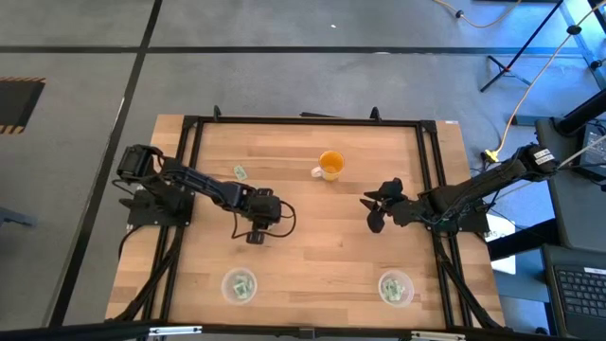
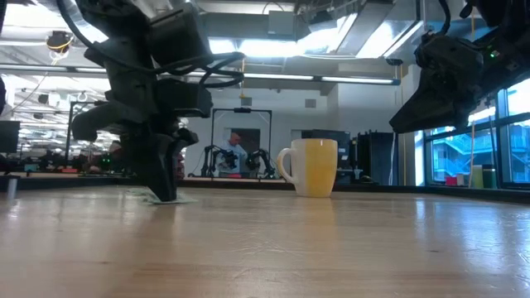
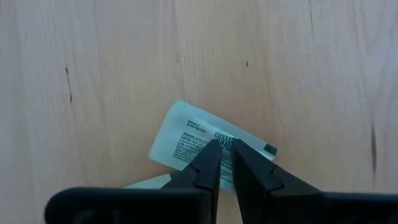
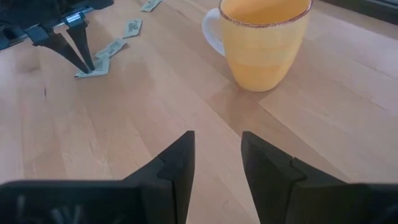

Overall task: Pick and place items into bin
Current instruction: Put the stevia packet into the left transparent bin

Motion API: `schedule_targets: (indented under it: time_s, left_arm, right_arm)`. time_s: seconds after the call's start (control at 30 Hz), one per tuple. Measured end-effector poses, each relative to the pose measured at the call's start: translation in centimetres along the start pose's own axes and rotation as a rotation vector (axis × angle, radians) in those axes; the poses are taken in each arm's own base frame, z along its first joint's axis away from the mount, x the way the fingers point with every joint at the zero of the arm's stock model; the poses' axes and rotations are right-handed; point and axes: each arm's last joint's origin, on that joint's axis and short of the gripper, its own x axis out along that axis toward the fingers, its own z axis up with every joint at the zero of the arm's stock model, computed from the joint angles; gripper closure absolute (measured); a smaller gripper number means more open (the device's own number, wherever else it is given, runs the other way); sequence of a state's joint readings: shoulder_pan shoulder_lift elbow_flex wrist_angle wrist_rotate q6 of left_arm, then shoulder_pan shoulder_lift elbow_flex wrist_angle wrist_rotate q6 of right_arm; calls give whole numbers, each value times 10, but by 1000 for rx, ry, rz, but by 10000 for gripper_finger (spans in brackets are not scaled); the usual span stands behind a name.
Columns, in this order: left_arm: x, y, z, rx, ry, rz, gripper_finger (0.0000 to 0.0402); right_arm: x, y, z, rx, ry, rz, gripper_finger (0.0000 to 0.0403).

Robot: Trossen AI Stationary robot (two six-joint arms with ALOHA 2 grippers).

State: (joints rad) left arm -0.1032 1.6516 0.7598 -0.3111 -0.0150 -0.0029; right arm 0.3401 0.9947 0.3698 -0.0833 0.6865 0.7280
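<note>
I count 1 orange mug | 2 clear bins at the bench's near edge | loose packets on the bench: 4 from the right wrist view | 2 arms, 2 claws

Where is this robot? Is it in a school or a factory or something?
It looks like a robot lab or workshop. Past the wooden table in the low view is a big open room with bare ceiling pipes, and another pair of robot arms stands on a bench. The floor holds cables and stands.
</note>
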Motion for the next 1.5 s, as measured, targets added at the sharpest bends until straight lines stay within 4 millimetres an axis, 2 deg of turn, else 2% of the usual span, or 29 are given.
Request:
schedule_targets:
  time_s: [0.23,0.4,0.53,0.7,0.87,1.07,1.27,1.5]
  left_arm:
    - [0,0,0,-2,0,-11,397]
    - [-3,-1,0,5,-9,-23,399]
    - [-17,-4,-3,8,-21,-76,399]
    - [-48,-13,4,40,-156,-109,400]
    - [-82,-31,3,65,-270,-204,400]
    - [-112,-66,-6,83,-334,-363,399]
    - [-118,-103,-14,121,-344,-442,399]
    - [-105,-135,-25,107,-278,-414,399]
  right_arm:
    - [0,0,0,0,0,0,268]
    - [0,0,0,0,0,0,268]
    - [0,0,0,1,-1,1,268]
    - [0,0,0,1,-1,1,268]
    - [0,0,0,2,-1,1,268]
    - [0,0,0,3,-2,2,268]
    - [0,0,0,6,-2,2,268]
    - [0,0,0,6,-3,2,268]
